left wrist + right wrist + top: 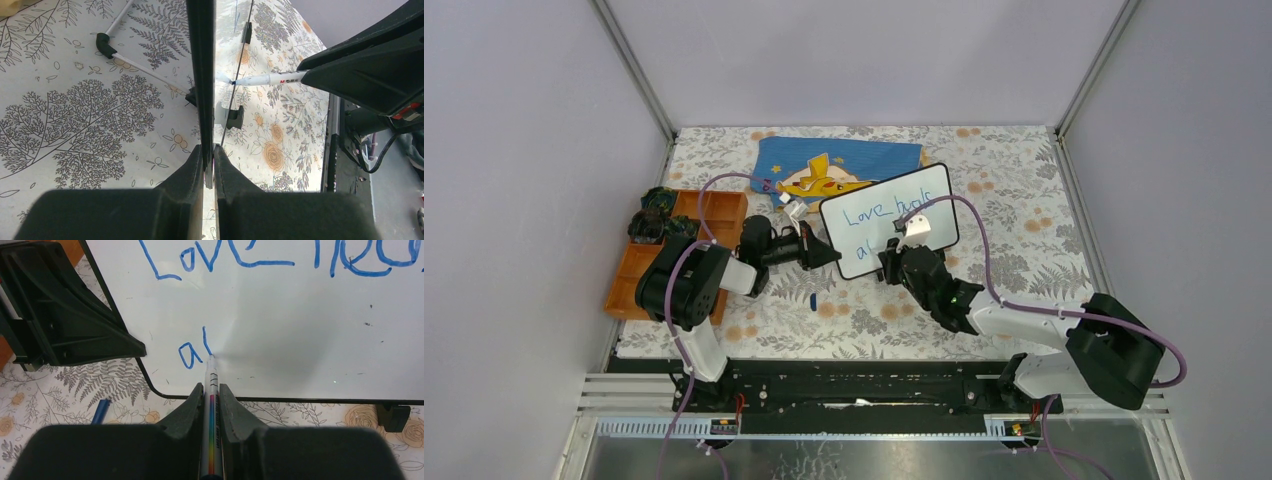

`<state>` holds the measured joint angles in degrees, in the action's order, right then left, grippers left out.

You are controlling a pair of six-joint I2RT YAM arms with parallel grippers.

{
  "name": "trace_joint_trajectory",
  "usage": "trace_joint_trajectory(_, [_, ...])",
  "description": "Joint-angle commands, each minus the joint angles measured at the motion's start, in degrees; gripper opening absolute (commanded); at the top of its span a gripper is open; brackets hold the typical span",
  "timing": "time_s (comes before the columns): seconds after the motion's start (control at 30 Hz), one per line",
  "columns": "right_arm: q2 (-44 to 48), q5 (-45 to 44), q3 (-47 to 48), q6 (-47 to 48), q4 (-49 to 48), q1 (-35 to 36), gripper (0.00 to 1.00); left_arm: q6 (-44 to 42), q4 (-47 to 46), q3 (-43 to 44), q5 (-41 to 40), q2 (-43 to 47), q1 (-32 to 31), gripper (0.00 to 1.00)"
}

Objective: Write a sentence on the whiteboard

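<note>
The whiteboard (894,220) stands tilted on its black feet in the middle of the table. Blue handwriting, the sentence (876,214), reads "Love heals" on the first line and "al" (192,350) below it. My left gripper (819,254) is shut on the whiteboard's left edge (202,75), seen edge-on between the fingers (187,167). My right gripper (211,392) is shut on a white marker (210,410) with a rainbow stripe. Its tip touches the board at the foot of the "l". The marker (270,78) also shows past the board in the left wrist view.
A blue cloth (834,165) with a yellow cartoon figure lies behind the board. An orange tray (679,250) with dark items sits at the left. A blue marker cap (813,299) lies on the floral tablecloth near the board's lower left corner (100,411).
</note>
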<state>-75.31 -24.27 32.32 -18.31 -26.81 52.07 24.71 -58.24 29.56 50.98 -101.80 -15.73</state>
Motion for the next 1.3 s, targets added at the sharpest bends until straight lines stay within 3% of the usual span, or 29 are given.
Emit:
trace_joint_trajectory(0.0, [1.63,-0.43,-0.87,-0.76,-0.41,-0.48,0.0,-3.18,5.27,-0.21,-1.24,-0.28,-1.05,0.0])
trace_joint_trajectory(0.5, [7.12,-1.21,2.15,0.79,1.44,-0.55,0.0,-3.27,5.42,-0.12,-1.24,-0.32,-1.15,0.0])
trace_joint_trajectory(1.27, [2.8,0.6,5.44,0.93,1.4,-3.0,0.0,-3.73,6.28,0.07,-1.31,-0.36,-1.32,0.0])
